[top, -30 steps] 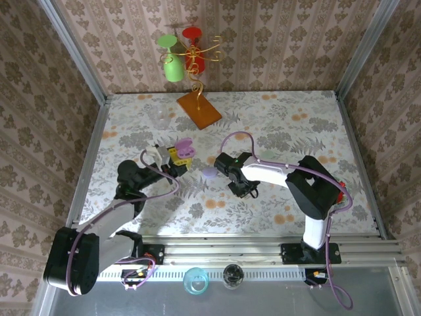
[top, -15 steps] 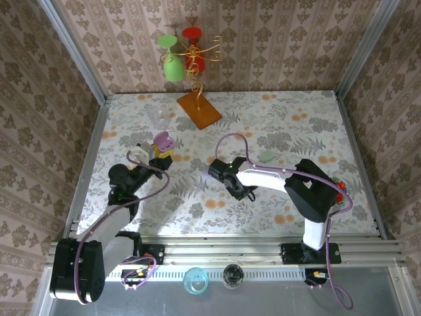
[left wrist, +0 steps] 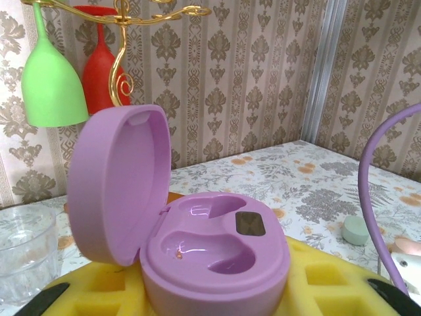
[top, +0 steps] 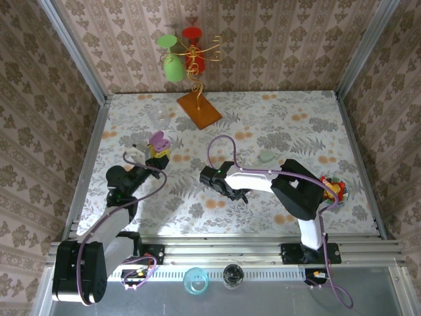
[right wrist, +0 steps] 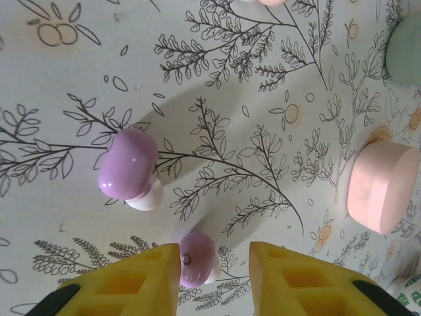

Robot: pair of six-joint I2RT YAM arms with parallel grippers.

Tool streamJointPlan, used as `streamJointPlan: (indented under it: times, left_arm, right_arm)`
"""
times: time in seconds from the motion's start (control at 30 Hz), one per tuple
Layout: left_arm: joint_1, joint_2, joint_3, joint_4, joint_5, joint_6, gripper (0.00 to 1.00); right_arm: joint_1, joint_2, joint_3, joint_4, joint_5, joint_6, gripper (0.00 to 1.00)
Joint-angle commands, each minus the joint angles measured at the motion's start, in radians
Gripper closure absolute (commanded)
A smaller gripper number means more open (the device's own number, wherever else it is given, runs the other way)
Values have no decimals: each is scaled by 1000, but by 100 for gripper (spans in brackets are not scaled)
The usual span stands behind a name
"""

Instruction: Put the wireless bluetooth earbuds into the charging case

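My left gripper (left wrist: 210, 293) is shut on the lilac charging case (left wrist: 214, 253), which sits between its yellow fingers (left wrist: 72, 289) with the lid up and both wells empty. From above, the case (top: 158, 139) hangs over the table's left side. On the table lie two lilac wireless bluetooth earbuds with whitish tips (right wrist: 128, 166). My right gripper (right wrist: 214, 263) hovers open over the nearer earbud (right wrist: 197, 258), which lies between the yellow fingers, against the left one and apart from the right one. From above, the right gripper (top: 230, 191) is at mid-table.
A pink case (right wrist: 381, 187) and a pale green case (right wrist: 408, 46) lie right of the earbuds; the green one (top: 266, 157) is behind the right arm. A clear glass (top: 160, 115) and a gold rack on an orange base (top: 198, 109) stand at the back.
The left gripper carried the open case left and back. The right gripper tilted over the earbuds, its fingers widening a little.
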Motion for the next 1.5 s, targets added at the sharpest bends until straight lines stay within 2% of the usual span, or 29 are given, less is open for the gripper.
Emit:
streamJointPlan:
  times: [0.0, 0.2, 0.63, 0.83, 1.0, 1.17, 1.47]
  left_arm:
    - [14, -20, -12, 48, 15, -20, 73]
    - [20, -25, -12, 45, 22, -25, 73]
    - [21, -23, -9, 42, 35, -27, 72]
    - [20, -22, -7, 38, 35, -24, 72]
    - [12, 20, 7, 39, 131, 0, 71]
    - [-46, 85, 26, 78, 196, 43, 71]
    - [-191, 206, 116, 29, 286, 150, 71]
  right_arm:
    - [2, 27, 13, -48, 40, 41, 67]
    - [4, 32, -7, -33, -1, 46, 67]
    - [-6, 60, -26, -27, 0, 53, 69]
    - [-8, 48, -28, -31, 14, 46, 81]
    - [-12, -37, -58, 15, -15, 32, 82]
    - [-55, -242, -157, 143, -158, 7, 83]
    - [-210, -624, -267, 318, -590, -39, 83]
